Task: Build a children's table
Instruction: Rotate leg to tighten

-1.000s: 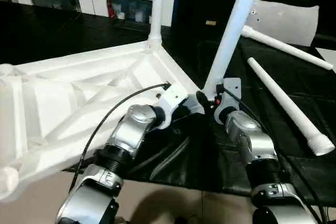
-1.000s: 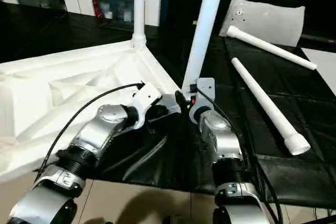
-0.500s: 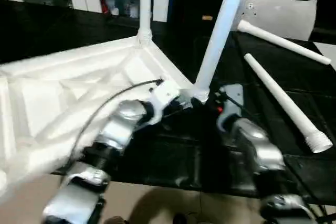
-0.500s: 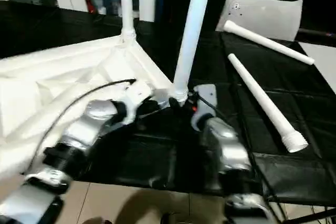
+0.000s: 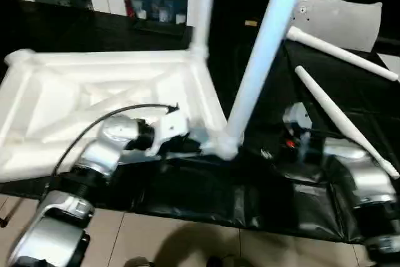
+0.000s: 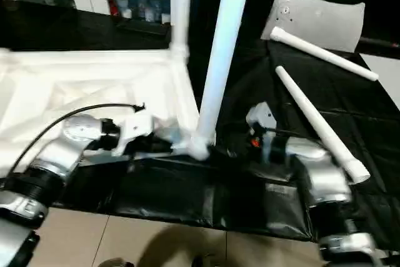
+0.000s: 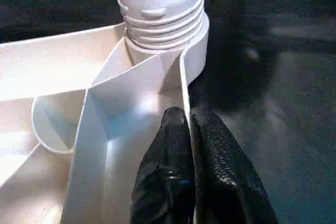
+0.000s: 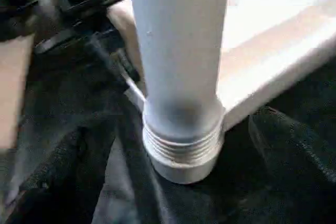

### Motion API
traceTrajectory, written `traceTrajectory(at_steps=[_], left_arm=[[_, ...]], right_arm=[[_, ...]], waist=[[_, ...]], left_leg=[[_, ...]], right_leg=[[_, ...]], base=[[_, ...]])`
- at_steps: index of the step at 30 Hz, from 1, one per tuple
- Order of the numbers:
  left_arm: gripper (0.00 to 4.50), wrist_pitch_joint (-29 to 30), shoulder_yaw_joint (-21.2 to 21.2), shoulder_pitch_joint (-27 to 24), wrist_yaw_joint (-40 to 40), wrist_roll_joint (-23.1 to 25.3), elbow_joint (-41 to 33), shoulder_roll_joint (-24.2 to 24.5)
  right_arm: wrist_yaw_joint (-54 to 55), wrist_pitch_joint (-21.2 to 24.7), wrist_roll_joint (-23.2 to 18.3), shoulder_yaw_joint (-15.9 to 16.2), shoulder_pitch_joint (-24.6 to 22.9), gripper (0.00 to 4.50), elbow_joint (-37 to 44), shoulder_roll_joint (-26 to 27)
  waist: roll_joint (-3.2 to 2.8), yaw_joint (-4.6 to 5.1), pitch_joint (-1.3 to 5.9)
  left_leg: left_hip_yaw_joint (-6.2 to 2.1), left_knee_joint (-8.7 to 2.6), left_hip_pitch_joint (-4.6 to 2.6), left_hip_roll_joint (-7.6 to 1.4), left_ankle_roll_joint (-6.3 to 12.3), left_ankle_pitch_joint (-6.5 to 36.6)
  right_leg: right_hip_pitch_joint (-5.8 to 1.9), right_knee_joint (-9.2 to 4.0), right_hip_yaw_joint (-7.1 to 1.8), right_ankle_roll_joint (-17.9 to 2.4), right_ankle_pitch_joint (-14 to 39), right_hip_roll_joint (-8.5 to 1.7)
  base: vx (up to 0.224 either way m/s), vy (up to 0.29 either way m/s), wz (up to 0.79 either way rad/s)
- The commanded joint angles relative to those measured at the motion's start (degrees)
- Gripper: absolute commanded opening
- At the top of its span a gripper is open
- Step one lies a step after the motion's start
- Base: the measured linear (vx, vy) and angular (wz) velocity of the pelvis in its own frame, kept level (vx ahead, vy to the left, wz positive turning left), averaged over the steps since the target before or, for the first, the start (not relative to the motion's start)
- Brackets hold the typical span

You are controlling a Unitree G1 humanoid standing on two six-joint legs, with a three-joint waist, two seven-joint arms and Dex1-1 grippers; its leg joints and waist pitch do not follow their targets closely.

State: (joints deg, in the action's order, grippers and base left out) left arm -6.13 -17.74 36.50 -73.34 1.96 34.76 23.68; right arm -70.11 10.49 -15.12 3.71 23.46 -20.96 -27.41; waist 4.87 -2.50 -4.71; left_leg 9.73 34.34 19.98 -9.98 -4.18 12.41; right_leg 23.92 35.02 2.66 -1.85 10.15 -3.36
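The white plastic rectangular tabletop (image 5: 94, 98) lies upside down on the black cloth-covered work surface (image 5: 206, 198), ribbed underside up, over on the robot's left. The left gripper (image 7: 188, 124) has its two black fingers pinched tight on the thin rim wall of the tabletop, right beside the near corner socket (image 7: 173, 51). A long white tapered round leg (image 5: 265, 48) stands tilted in that socket, its threaded end (image 8: 181, 148) seated there. Another white leg (image 5: 201, 10) rises from the far corner. To the right of the near leg the right gripper (image 5: 275, 151) sits close by with its jaws wide apart, clear of the leg. Further right, two loose white legs (image 5: 340, 117) lie on the cloth, well apart from the tabletop, one nearer, one (image 5: 340, 54) further back against a white pillow-like slab (image 5: 350, 20).
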Motion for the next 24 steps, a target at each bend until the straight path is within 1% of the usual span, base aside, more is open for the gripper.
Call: traceTrajectory(at_steps=[1,2,3,4,6,7,8,9,12,13,14,16,18,20,22,24], left_arm=[[0.00,-1.53,-2.92,0.73,-3.46,0.65,0.27,-0.60],[0.00,-2.16,-3.12,0.92,-4.26,0.52,0.33,-0.47],[0.00,-3.47,-3.51,1.34,-5.71,0.33,0.72,-0.25],[0.00,-4.04,-3.74,1.50,-6.57,0.19,0.85,-0.18],[0.00,-4.63,-4.02,1.66,-7.53,0.10,0.96,-0.12],[0.00,-5.15,-4.09,1.80,-8.02,0.05,1.26,-0.13],[0.00,-5.82,-4.07,2.03,-8.40,0.05,1.83,-0.20],[0.00,-6.28,-4.05,2.20,-8.65,0.05,2.24,-0.25],[0.00,-6.60,-4.00,2.41,-8.89,0.04,2.60,-0.32],[0.00,-6.74,-3.95,2.51,-8.99,0.07,2.83,-0.38],[0.00,-6.86,-3.93,2.56,-9.03,0.08,2.98,-0.41],[0.00,-7.23,-4.00,2.61,-9.00,0.19,3.25,-0.41],[0.00,-7.59,-3.99,2.62,-9.08,0.25,3.53,-0.46],[0.00,-8.00,-3.95,2.64,-9.21,0.31,3.91,-0.54],[0.00,-8.22,-3.97,2.68,-9.20,0.37,4.12,-0.58],[0.00,-8.33,-3.97,2.71,-9.13,0.44,4.25,-0.61]], right_arm=[[-2.31,-1.18,0.68,0.97,1.01,4.42,-0.37,-0.57],[-3.00,-1.84,1.38,1.61,1.67,4.42,-1.21,-0.83],[-4.49,-2.75,2.08,2.75,2.84,4.42,-2.72,-1.24],[-4.96,-3.27,2.70,3.27,3.58,4.42,-3.87,-1.16],[-5.46,-3.93,3.50,3.85,4.50,4.14,-5.47,-0.82],[-5.85,-4.15,3.55,4.22,4.85,4.14,-6.05,-0.84],[-6.59,-5.29,3.96,4.99,5.17,4.02,-6.84,-0.90],[-7.11,-6.12,4.26,5.53,5.38,3.93,-7.37,-0.95],[-7.86,-6.49,4.63,6.51,5.50,3.65,-7.65,-0.69],[-8.01,-7.14,5.06,7.14,5.72,3.60,-8.22,-0.14],[-8.05,-7.64,5.32,7.41,5.88,3.53,-8.66,0.12],[-7.52,-8.87,6.00,7.80,6.34,3.22,-9.85,0.85],[-7.42,-9.51,6.18,8.01,6.64,3.18,-10.64,1.31],[-7.61,-10.13,6.35,8.34,6.81,3.04,-11.34,1.52],[-7.73,-10.43,6.46,8.54,6.80,2.85,-11.63,1.58],[-7.86,-10.58,6.42,8.51,6.81,2.79,-11.83,1.68]], waist=[[-0.03,-0.03,3.77],[-0.03,-0.03,3.77],[0.07,-0.09,3.94],[0.03,-0.14,3.98],[0.12,-0.53,4.25],[0.08,-0.62,4.20],[0.43,-0.87,4.38],[0.23,-1.01,4.31],[0.38,-1.19,4.32],[0.45,-1.25,4.42],[0.41,-1.24,4.32],[0.40,-1.18,4.38],[0.43,-1.25,4.42],[0.40,-1.27,4.55],[0.36,-1.32,4.51],[0.42,-1.36,4.62]], left_leg=[[-0.60,-3.93,-0.19,-3.49,6.42,5.03],[-0.60,-3.93,-0.19,-3.49,6.42,5.03],[-0.52,-3.73,-0.15,-3.35,6.40,4.19],[-0.54,-3.73,-0.15,-3.37,6.43,3.85],[-0.37,-3.51,-0.15,-3.32,7.08,1.30],[-0.34,-3.51,-0.18,-3.35,7.28,1.07],[-0.24,-3.36,-0.23,-3.35,7.64,0.64],[-0.27,-3.39,-0.10,-3.42,7.85,0.33],[-0.29,-3.36,-0.04,-3.46,7.50,0.86],[-0.31,-3.33,-0.01,-3.49,7.33,0.90],[-0.31,-3.38,0.02,-3.47,7.21,1.16],[-0.32,-3.38,-0.01,-3.39,6.49,2.01],[-0.36,-3.42,-0.02,-3.42,6.17,1.73],[-0.33,-3.36,-0.02,-3.41,6.31,1.17],[-0.33,-3.37,-0.04,-3.48,6.29,1.41],[-0.35,-3.30,0.06,-3.43,6.29,1.22]], right_leg=[[-3.45,-3.88,-2.85,-13.97,11.36,-5.04],[-3.45,-3.88,-2.85,-13.97,11.36,-5.04],[-3.44,-3.67,-2.85,-14.46,10.04,-5.05],[-3.47,-3.56,-2.84,-14.65,9.58,-5.11],[-3.64,-3.02,-2.88,-15.52,5.57,-5.05],[-3.54,-2.99,-2.84,-15.73,5.08,-5.01],[-3.65,-2.85,-2.80,-15.94,4.25,-5.00],[-3.64,-2.72,-2.72,-16.15,3.90,-5.02],[-3.77,-2.79,-2.72,-15.62,5.13,-5.11],[-3.81,-2.78,-2.69,-15.45,5.63,-5.12],[-3.71,-2.87,-2.69,-15.29,6.18,-5.09],[-3.65,-3.08,-2.68,-14.83,8.07,-5.11],[-3.71,-2.98,-2.74,-14.64,7.74,-5.10],[-3.74,-2.80,-2.69,-14.79,6.70,-5.01],[-3.70,-2.82,-2.68,-14.91,6.57,-5.03],[-3.84,-2.73,-2.69,-14.91,6.24,-5.06]], base=[[0.000,0.000,0.00],[0.000,0.000,0.00],[0.000,0.000,0.00],[0.000,0.000,0.00],[0.000,0.000,0.00],[0.000,0.000,0.00],[0.000,0.000,0.00],[0.000,0.000,0.00],[0.000,0.000,0.00],[0.000,0.000,0.00],[0.000,0.000,0.00],[0.000,0.000,0.00],[0.000,0.000,0.00],[0.000,0.000,0.00],[0.000,0.000,0.00],[0.000,0.000,0.00]])
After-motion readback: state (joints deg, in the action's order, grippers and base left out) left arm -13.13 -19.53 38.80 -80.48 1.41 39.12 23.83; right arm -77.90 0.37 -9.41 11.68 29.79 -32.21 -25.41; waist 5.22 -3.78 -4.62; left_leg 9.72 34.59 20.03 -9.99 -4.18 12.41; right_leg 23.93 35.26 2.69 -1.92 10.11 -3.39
